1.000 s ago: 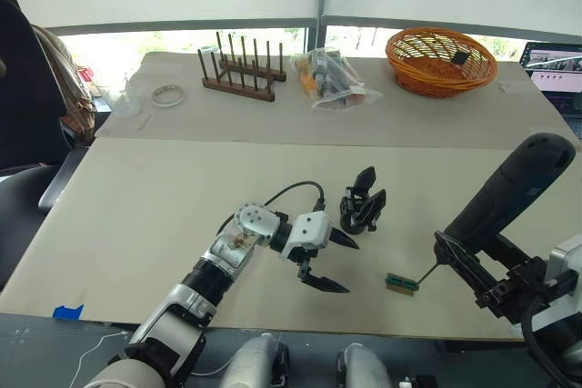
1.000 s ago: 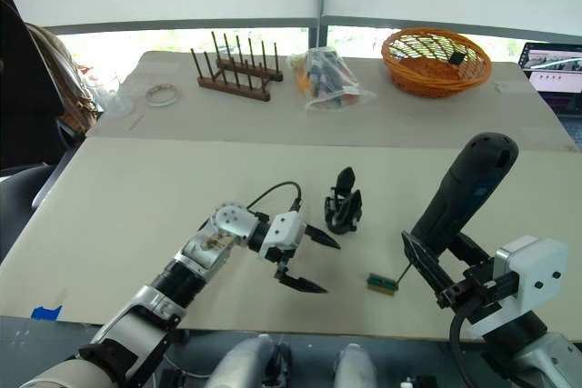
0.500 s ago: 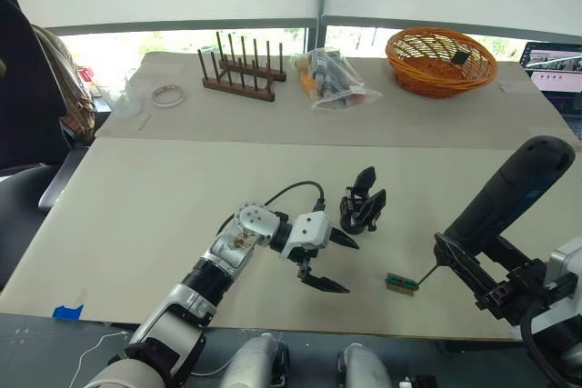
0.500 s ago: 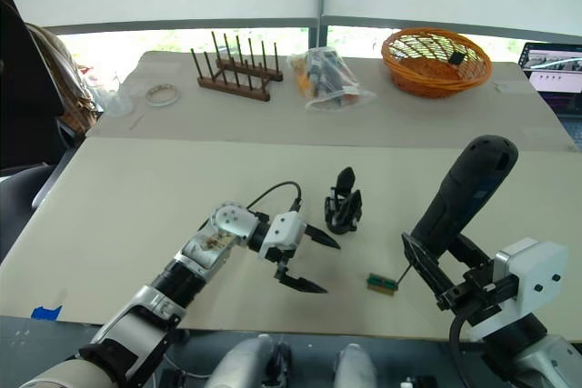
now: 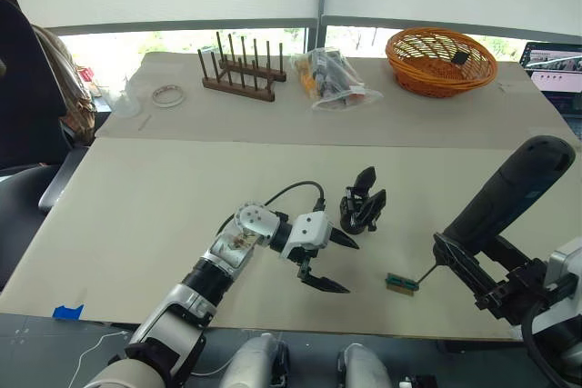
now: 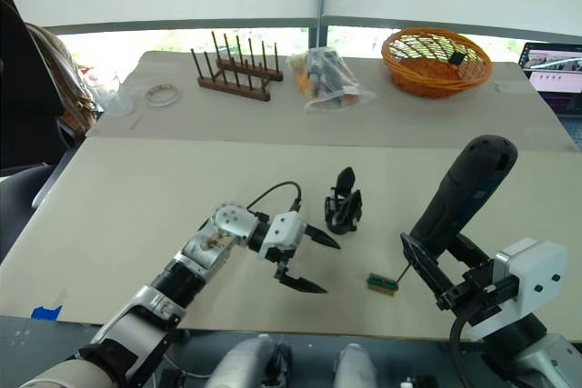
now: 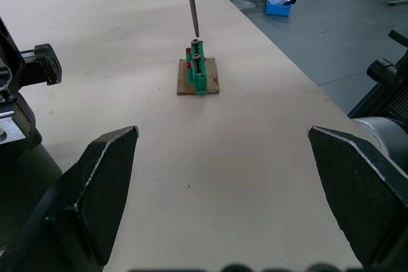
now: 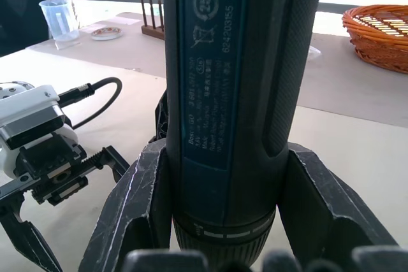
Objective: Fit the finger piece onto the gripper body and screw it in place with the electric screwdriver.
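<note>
**Left-eye view: screwdriver tip at the green block, left pincer spread wide**

Left eye view first: I see my left gripper point(image 5: 332, 261) lying low on the table point(image 5: 164, 197) with its fingers spread wide and nothing between them. The gripper body point(image 5: 362, 203) stands upright just beside it, at about 1 o'clock from the fingertips, apart from them, its pointed finger sticking up. My right gripper point(image 5: 491, 283) is clenched around the electric screwdriver point(image 5: 505, 197), whose handle leans away toward 1 o'clock. Its thin bit point(image 7: 190, 1) comes down at the far end of the small green block point(image 5: 401, 283); I cannot tell whether it touches. That block lies at 3 o'clock from my left gripper. A loose finger piece I cannot make out.
</note>
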Tool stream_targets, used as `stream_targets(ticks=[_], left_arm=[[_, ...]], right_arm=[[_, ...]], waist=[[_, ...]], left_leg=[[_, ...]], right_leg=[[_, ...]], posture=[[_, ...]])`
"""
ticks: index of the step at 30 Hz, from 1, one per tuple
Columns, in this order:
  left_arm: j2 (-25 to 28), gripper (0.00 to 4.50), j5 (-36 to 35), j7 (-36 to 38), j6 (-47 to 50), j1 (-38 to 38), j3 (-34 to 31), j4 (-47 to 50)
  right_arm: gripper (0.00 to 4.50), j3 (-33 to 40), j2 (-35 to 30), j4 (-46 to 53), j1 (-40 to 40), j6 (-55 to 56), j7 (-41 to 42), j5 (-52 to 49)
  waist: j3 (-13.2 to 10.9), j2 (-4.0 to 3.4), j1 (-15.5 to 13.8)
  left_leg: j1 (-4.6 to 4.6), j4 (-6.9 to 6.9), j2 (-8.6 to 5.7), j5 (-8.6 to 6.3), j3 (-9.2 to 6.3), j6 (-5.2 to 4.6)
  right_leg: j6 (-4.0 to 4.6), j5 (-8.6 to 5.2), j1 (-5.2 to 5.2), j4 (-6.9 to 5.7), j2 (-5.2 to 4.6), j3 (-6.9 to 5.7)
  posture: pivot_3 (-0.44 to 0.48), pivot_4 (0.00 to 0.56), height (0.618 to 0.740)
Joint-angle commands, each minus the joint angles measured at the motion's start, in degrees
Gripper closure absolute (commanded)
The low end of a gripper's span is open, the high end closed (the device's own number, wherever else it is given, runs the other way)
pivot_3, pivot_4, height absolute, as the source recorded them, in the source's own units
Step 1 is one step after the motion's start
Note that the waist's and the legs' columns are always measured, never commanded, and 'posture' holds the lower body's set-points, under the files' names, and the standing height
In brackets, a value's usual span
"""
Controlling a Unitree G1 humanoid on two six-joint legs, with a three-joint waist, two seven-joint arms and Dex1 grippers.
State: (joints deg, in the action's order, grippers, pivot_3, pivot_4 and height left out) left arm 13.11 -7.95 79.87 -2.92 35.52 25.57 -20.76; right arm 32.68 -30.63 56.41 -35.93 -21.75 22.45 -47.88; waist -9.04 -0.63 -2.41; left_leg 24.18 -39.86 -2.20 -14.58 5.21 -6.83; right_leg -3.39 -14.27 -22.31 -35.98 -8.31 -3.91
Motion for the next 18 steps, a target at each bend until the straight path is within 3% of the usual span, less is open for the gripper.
stream_targets(ticks=[1,18], left_arm=[[-0.2,0.00,-0.8,0.2,-0.6,0.3,-0.5,1.8],[-0.3,0.00,-0.9,0.3,-0.7,0.6,-0.6,1.5]], right_arm=[[2.57,2.0,0.3,1.2,0.6,2.5,0.3,-0.1],[2.57,2.1,0.6,0.8,1.2,2.1,0.8,0.5]], waist=[[0.0,0.00,0.0],[0.0,0.00,0.0]], left_leg=[[0.00,0.00,0.00,0.00,0.01,0.00],[0.00,0.00,0.00,0.00,0.00,0.00]], right_leg=[[0.00,0.00,0.00,0.00,0.00,0.00],[0.00,0.00,0.00,0.00,0.00,0.00]], posture=[[0.000,0.150,0.740],[0.000,0.150,0.740]])
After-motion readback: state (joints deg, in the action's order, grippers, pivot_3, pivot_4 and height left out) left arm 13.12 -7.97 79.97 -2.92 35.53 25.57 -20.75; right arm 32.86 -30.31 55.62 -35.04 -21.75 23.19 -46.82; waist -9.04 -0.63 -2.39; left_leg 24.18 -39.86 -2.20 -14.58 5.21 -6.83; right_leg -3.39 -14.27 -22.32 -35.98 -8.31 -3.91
